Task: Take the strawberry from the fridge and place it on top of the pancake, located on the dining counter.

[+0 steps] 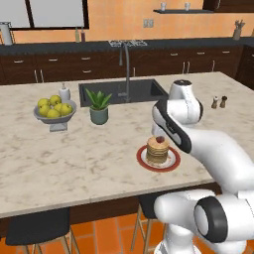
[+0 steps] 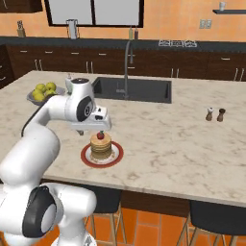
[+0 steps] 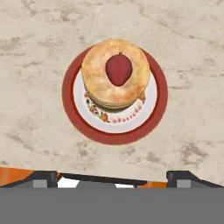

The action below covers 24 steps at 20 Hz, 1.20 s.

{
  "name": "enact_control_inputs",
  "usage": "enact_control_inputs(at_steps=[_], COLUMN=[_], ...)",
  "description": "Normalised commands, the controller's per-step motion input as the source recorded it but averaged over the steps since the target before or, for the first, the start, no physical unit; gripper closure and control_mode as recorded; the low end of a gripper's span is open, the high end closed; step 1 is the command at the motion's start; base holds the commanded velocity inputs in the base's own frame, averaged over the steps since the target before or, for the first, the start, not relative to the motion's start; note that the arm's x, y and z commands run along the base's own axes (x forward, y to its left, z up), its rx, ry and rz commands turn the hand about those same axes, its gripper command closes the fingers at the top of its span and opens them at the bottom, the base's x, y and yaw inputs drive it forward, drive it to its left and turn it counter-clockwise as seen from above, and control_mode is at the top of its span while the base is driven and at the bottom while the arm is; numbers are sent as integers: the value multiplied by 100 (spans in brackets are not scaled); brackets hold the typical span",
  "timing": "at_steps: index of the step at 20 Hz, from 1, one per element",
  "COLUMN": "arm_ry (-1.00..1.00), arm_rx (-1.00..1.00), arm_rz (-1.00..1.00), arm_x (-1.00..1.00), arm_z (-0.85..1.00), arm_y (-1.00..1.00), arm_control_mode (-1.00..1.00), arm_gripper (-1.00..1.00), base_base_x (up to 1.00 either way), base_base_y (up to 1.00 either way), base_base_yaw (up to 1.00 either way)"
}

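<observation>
The small dark red strawberry lies on top of the tan pancake stack, which rests on a white, red-rimmed plate. The plate stands near the front edge of the beige marble dining counter. My gripper hovers above the counter, a little to my side of the stack, open, with its finger tips wide apart and nothing between them. In the right base view the strawberry sits just below the hand. In the left base view the strawberry peeks out beside the forearm. The fridge is out of view.
A black sink with a curved faucet lies behind the plate. A bowl of yellow-green fruits and a potted plant stand to the left. Salt and pepper shakers stand at the right. Dark stools are tucked under the counter's edge.
</observation>
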Motion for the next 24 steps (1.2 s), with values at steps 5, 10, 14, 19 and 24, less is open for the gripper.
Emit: enact_control_inputs(at_steps=[5,10,14,19,24], arm_ry=[-14,-28,-27,-20,-15], arm_rx=[1,0,2,5,6], arm_rz=[0,0,0,0,0], arm_x=[-80,-66,-75,-83,-83], arm_z=[26,67,61,46,39], arm_y=[0,0,0,0,-1], arm_control_mode=[-100,-100,-100,-100,-100], arm_gripper=[-100,-100,-100,-100,-100], base_base_x=[0,0,0,0,0], base_base_y=[0,0,0,0,0], base_base_yaw=[0,0,0,0,0])
